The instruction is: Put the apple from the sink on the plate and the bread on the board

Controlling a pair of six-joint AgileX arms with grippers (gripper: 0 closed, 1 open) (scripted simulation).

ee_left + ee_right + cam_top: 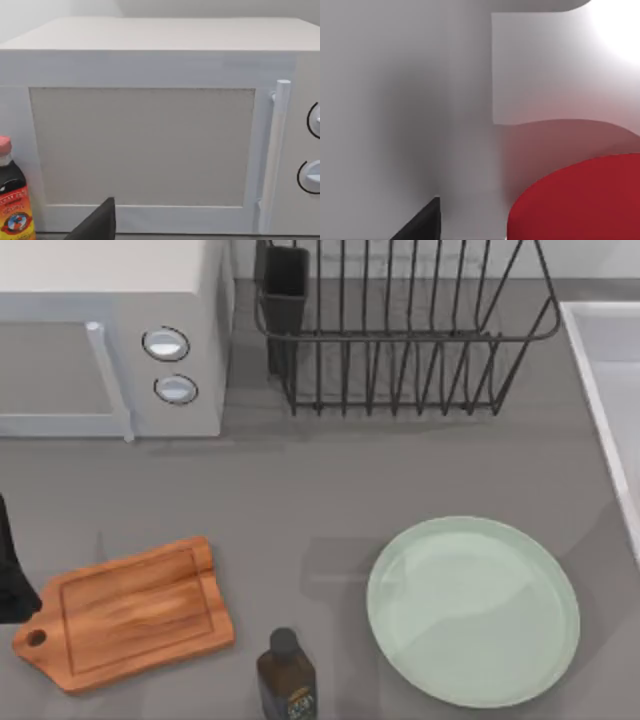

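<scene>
Surface: you have a plain grey table (300, 490) running the full width of the top view.
Back row: a white microwave (110, 335) at the back left, its door shut and 2 round knobs (166, 343) beside the handle; a black wire dish rack (400, 330) to its right.
Sink: the sink (610, 390) shows as a pale raised rim along the table's right edge, cut off by the frame.
Board: the board (130, 612) lies bare at front left, tilted, handle hole toward the left edge.
Plate: the plate (472, 612) sits bare at front right, well apart from the board.
Bottle: 1 dark bottle (286, 675) stands between board and plate at the front edge, cut off below.
Open room: the bare grey middle strip between back row and front row.
Apple: in the right wrist view the apple (580, 200) lies close under the camera against pale basin walls.
Right gripper: 1 dark fingertip (420, 222) shows beside the apple; you cannot tell whether the jaws are apart or together.
Left arm: a dark part (12, 570) sits at the table's left edge; its wrist view faces the microwave door, with a red-capped sauce bottle (12, 200) at the edge and 1 dark fingertip (97, 222); jaw state cannot be told.
</scene>
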